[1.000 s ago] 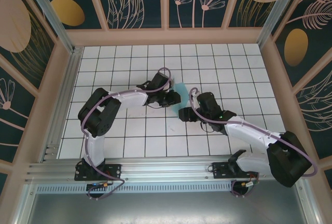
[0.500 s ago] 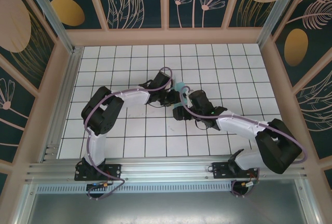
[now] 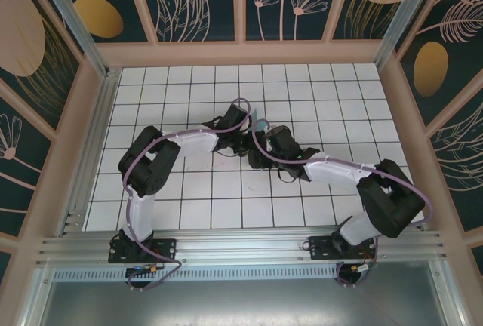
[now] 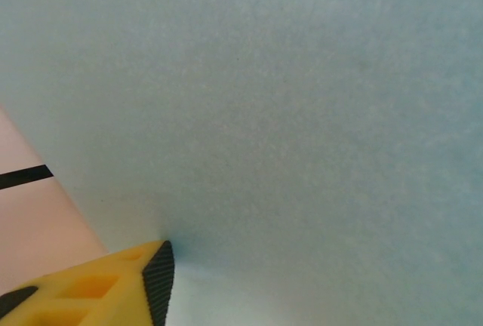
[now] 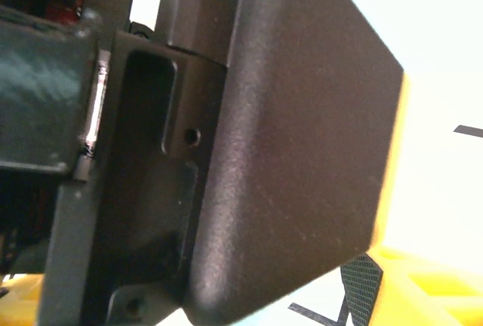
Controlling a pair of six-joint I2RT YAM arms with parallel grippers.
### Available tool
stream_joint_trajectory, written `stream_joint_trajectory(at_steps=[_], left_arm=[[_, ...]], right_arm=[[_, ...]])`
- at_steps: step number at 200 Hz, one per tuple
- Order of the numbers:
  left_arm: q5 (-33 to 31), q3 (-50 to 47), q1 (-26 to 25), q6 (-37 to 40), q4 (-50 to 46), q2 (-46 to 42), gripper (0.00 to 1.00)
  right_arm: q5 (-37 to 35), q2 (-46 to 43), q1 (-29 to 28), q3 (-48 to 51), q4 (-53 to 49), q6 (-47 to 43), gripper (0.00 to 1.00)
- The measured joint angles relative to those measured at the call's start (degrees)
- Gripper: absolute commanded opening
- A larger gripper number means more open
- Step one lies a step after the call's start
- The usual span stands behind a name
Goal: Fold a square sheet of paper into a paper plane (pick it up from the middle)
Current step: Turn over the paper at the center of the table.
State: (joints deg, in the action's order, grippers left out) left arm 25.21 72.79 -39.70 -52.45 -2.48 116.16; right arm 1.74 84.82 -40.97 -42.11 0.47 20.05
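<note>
**Top view.** Before me lies a white table [image 3: 189,213], ruled into square tiles by thin dark lines. A pale wooden frame [image 3: 241,52] borders it on the far side and both flanks. Above the frame stand dark teal wall panels [image 3: 204,1] printed with gold ovals and pale leaf and flower outlines. A ribbed aluminium rail [image 3: 241,244] runs along my near edge, and a second rail [image 3: 89,167] runs up my left side. Nearest me lies a grey metal sheet [image 3: 241,303].

**Left wrist view.** A pinkish strip [image 4: 30,220] is crossed by one black line; it is possibly the table, tinted by poor light.
</note>
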Motion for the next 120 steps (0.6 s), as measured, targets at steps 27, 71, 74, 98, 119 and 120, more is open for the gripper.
stream_joint_trajectory(at_steps=[27, 71, 74, 98, 119, 120], left_arm=[[-0.02, -0.02, 0.00, -0.61, 0.76, 0.00, 0.66], [0.02, -0.37, 0.00, -2.08, 3.34, 0.00, 0.74], [0.02, -0.37, 0.00, -2.08, 3.39, 0.00, 0.74], [0.02, -0.39, 0.00, -2.12, 3.65, 0.00, 0.74], [-0.02, -0.39, 0.00, -2.10, 3.63, 0.00, 0.74], [-0.02, -0.39, 0.00, -2.10, 3.63, 0.00, 0.74]], right_arm=[[1.16, 0.00, 0.96, 0.39, 1.14, 0.17, 0.75], [4.46, -0.04, 1.36, 2.40, 3.63, -0.87, 0.89], [4.76, -0.11, 1.36, 2.58, 3.74, -0.83, 0.89], [7.02, -1.29, 1.42, 3.72, 4.57, -1.60, 0.91], [7.76, -2.43, 1.55, 4.02, 5.60, -1.75, 0.88], [7.74, -2.43, 1.57, 4.02, 5.66, -1.75, 0.88]])
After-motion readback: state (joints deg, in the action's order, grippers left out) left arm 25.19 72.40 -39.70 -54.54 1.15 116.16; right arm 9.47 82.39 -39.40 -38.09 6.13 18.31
